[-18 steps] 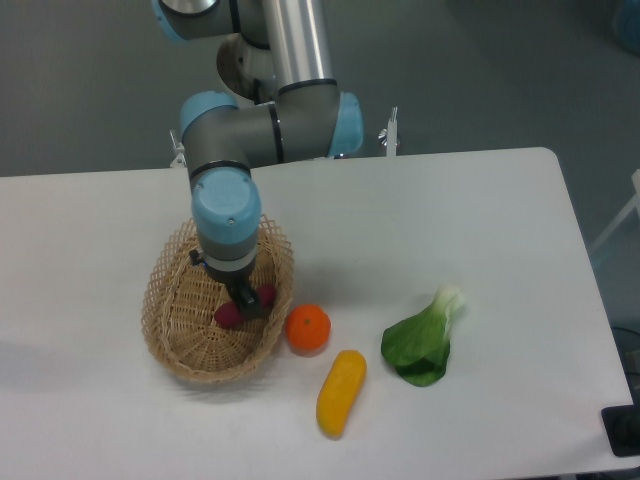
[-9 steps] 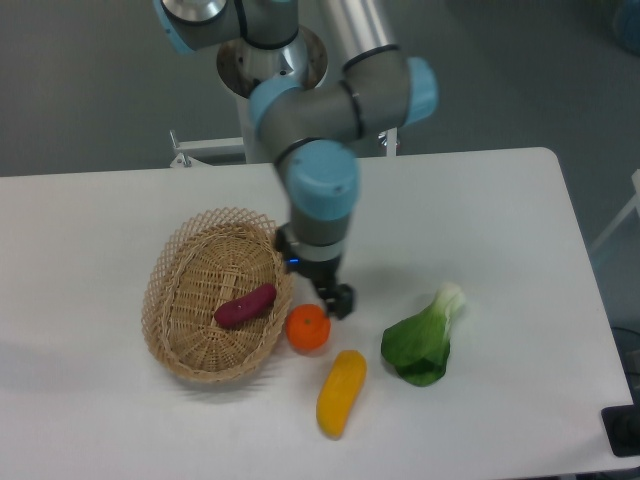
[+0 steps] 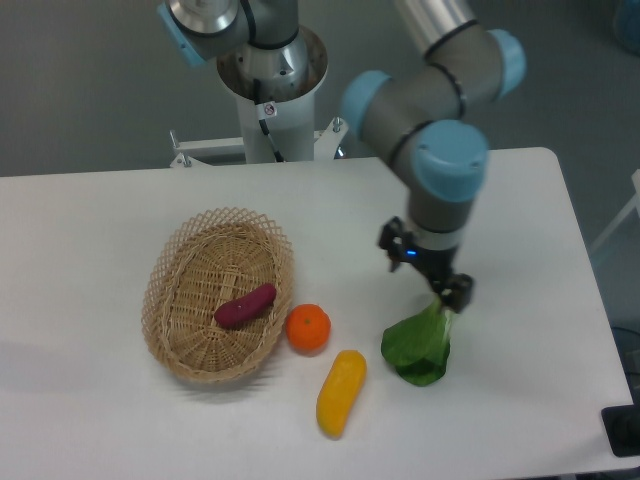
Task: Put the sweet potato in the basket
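Observation:
The dark reddish-purple sweet potato [image 3: 245, 305] lies inside the oval tan wicker basket [image 3: 176, 250], near its right side. My gripper [image 3: 452, 294] is far to the right of the basket, just above the stem end of a green leafy vegetable [image 3: 419, 345]. It holds nothing that I can see. Its fingers are small and dark, and they are open.
A round orange [image 3: 308, 327] sits just right of the basket. A yellow-orange elongated vegetable [image 3: 341, 391] lies in front of it. The arm's base post [image 3: 272, 95] stands at the table's back edge. The table's right edge is beyond the leafy vegetable.
The gripper left the sweet potato lying in the basket, then swung right across the table, past the orange, to above the leafy vegetable.

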